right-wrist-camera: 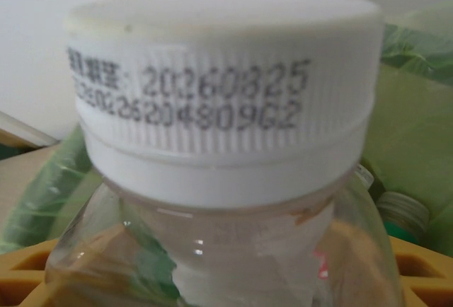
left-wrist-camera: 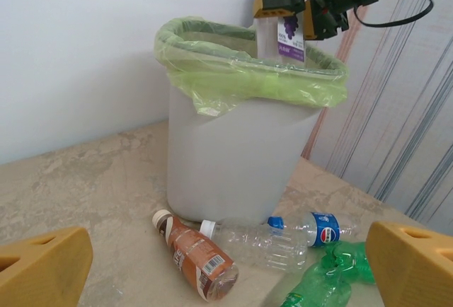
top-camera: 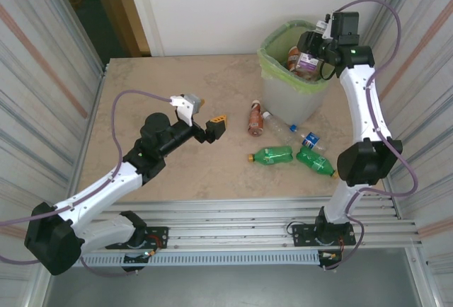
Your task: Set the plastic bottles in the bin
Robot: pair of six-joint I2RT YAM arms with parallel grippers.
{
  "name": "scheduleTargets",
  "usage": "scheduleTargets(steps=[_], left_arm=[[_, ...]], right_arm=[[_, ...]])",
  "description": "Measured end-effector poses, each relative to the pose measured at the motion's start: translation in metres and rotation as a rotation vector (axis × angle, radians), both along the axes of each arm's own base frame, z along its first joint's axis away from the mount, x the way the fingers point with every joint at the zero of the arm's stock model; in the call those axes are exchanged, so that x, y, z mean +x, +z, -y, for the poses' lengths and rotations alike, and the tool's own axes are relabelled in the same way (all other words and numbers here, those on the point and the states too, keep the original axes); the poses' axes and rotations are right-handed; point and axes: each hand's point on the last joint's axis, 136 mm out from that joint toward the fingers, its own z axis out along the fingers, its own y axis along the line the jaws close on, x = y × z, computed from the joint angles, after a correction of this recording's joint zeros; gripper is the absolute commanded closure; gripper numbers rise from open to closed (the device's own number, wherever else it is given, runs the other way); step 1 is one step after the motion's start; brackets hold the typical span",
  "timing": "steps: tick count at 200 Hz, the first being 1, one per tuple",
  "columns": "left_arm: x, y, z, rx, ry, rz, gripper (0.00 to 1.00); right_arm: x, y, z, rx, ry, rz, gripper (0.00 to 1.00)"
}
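Your right gripper (top-camera: 306,52) hangs over the bin (top-camera: 277,91) at the table's far right. Its jaws are half closed on the held bottle (top-camera: 308,62), a clear one with a purple label, upright above the green bag lining. From the right wrist, the bottle's white cap (right-wrist-camera: 226,73) looms close, with a printed code running round its ribbed side. Yellow fingers (right-wrist-camera: 28,279) flank the body on either side, and another bottle's top (right-wrist-camera: 403,211) shows lower right, inside the bag.

Your left gripper (top-camera: 214,128) hovers over the middle of the table (top-camera: 177,80), jaws spread wide and holding nothing, facing right toward the bin.

Five bottles lie on their sides on the table. A brown bottle (top-camera: 255,118), a clear white-capped one and a clear blue-labelled bottle (top-camera: 291,130) rest just near of the bin's foot, close together. Nearer to you, the left green bottle (top-camera: 273,155), with a yellow cap, lies almost end to end with the right green bottle (top-camera: 316,162), beside your right arm's elbow.
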Motion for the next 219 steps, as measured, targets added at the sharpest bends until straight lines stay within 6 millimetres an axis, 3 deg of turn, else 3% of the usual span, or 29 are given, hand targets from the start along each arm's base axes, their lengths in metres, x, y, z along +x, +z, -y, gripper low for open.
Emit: scheduleTargets(steps=[46, 101, 150, 181, 219], left_arm=[[0.000, 0.000, 0.000, 0.001, 0.000, 0.000, 0.01], [0.000, 0.000, 0.000, 0.001, 0.001, 0.000, 0.01], [0.001, 0.000, 0.000, 0.002, 0.002, 0.000, 0.01], [0.002, -0.001, -0.002, 0.002, 0.010, -0.002, 0.01], [0.008, -0.009, -0.002, 0.016, 0.027, -0.021, 0.01]], right_arm=[[0.010, -0.025, 0.011, -0.005, -0.051, -0.058, 0.39], [0.010, -0.027, 0.027, -0.021, -0.117, -0.065, 0.18], [0.009, -0.026, 0.027, -0.020, -0.119, -0.063, 0.11], [0.005, -0.016, 0.027, -0.019, -0.120, -0.043, 0.10], [-0.014, 0.020, 0.028, -0.013, -0.114, 0.026, 0.06]])
